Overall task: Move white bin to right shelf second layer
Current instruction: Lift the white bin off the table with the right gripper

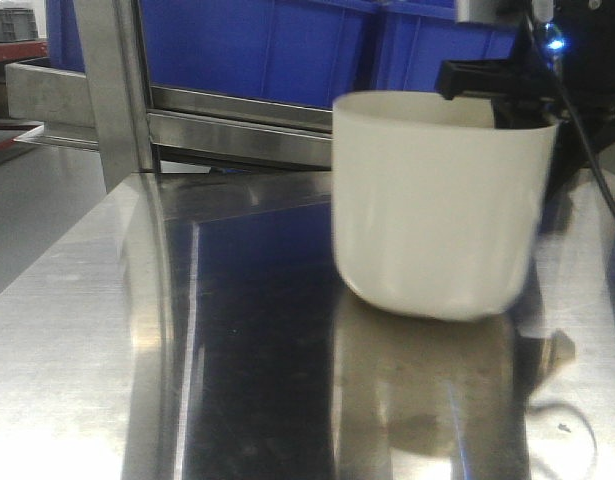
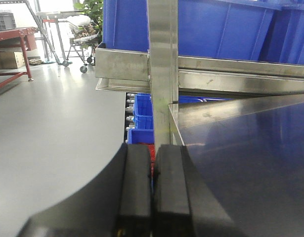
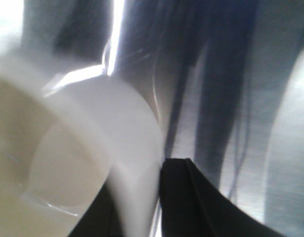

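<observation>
You have the bin (image 1: 437, 200) pinched by its rim. The right fingers (image 3: 189, 202) straddle the wall at its far right edge, one inside and one outside, closed on the plastic. A one-sided grip like this will likely let the tub swing, so lift straight and slowly, and let any tilt settle before you travel. Clear the rack's front rail (image 1: 237, 130) with the base, not just the rim. Watch the steel post (image 1: 112, 90) and the blue crates (image 1: 267, 40) that fill the level behind. I cannot tell from here which level is the target, or whether it has room. The left fingers (image 2: 137, 187) are pressed together on nothing, low by the desk's left edge, so don't count on them to steady the load.

The bin is right of centre over the shiny desk (image 1: 87, 330), just in front of the rack. Its outline is blurred, and whether the base touches the surface is unclear. It is cream-white, smooth, handle-free and upright, with walls tapering to a rounded base. What shows of the inside is bare.
</observation>
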Motion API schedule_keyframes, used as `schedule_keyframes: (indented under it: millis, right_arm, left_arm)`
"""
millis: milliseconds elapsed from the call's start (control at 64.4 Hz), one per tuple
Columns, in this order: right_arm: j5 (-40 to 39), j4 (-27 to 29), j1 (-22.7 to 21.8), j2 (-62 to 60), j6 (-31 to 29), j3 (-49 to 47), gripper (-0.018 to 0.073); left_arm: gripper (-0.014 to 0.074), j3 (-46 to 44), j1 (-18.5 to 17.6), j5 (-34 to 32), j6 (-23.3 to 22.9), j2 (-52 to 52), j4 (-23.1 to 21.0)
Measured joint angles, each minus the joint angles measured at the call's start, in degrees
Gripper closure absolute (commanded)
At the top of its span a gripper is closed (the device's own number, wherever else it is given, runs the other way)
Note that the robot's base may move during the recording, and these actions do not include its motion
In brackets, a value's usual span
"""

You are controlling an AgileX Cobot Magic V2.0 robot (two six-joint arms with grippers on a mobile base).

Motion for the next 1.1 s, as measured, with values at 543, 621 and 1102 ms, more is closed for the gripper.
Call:
schedule_keyframes:
  millis: [543,621,1102]
  right_arm:
    - [-6.4,-5.7,0.0,-26.7,-0.1,2.2,0.0508]
    - [-7.0,-5.7,0.0,-30.2,-0.1,4.3,0.0508]
    - [-19.3,-5.7,0.0,-56.1,-0.1,28.8,0.0508]
  left_arm:
    - [0.0512,0.0,0.0,0.0,0.0,0.0,0.0]
    - [0.0512,0.0,0.0,0.0,0.0,0.0,0.0]
    - [0.0512,0.0,0.0,0.0,0.0,0.0,0.0]
